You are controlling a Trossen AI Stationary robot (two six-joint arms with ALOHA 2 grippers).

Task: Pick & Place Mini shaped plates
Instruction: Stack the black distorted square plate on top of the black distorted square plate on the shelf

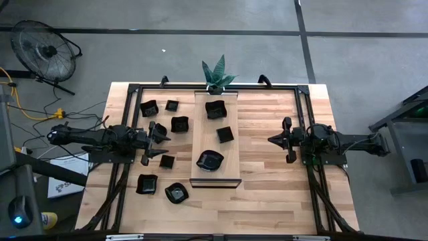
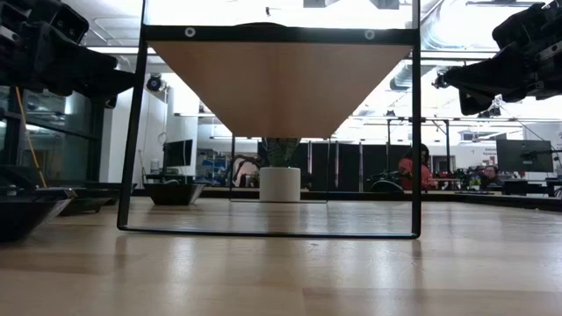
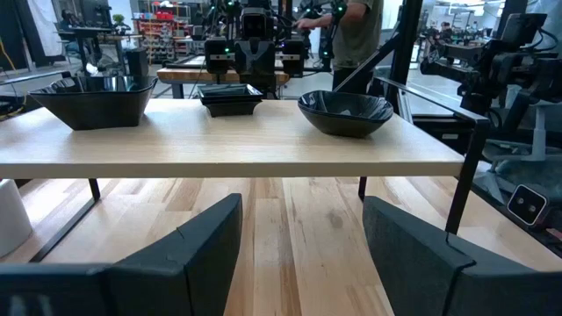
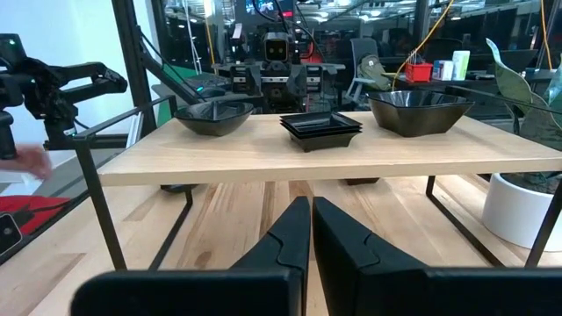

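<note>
hovering apart over the table [image 1: 267, 194], left jaws [image 1: 155, 142] released, right jaws [image 1: 277, 140] clenched empty, beside the plates [image 1: 210, 161] on the board [image 1: 202, 120]

Plates [image 1: 210, 160] glossy black; board [image 1: 215, 175] pale smooth wood; table [image 1: 267, 194] wood.

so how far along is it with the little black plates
Done: glossy black mini plates sit on the raised pale wooden board. In hand: nothing; the left gripper is open, the right gripper shut, both empty. Left: seven black plates on the table.
</note>
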